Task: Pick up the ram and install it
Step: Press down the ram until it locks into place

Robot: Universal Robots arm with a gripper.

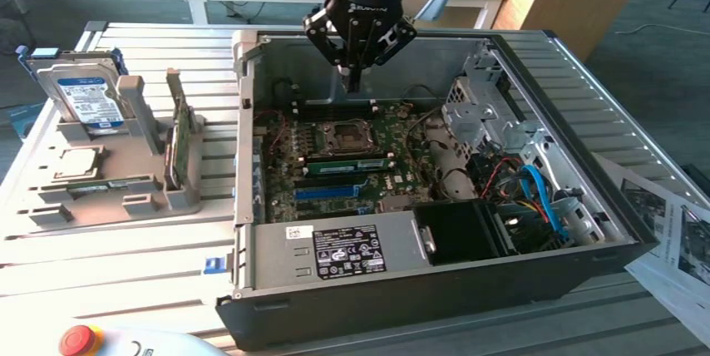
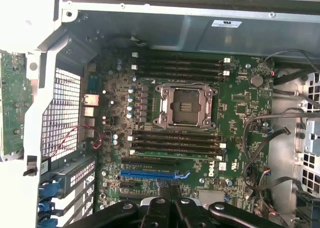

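The gripper (image 1: 354,81) hung over the rear of the open computer case (image 1: 444,289), fingers drawn together and holding nothing; the ram (image 1: 346,165) lay seated in a motherboard (image 2: 240,112) slot just below the empty CPU socket (image 2: 185,105), apart from the gripper; a hard drive (image 1: 83,94) stood in the grey holder (image 1: 111,181) at the exterior view's left.
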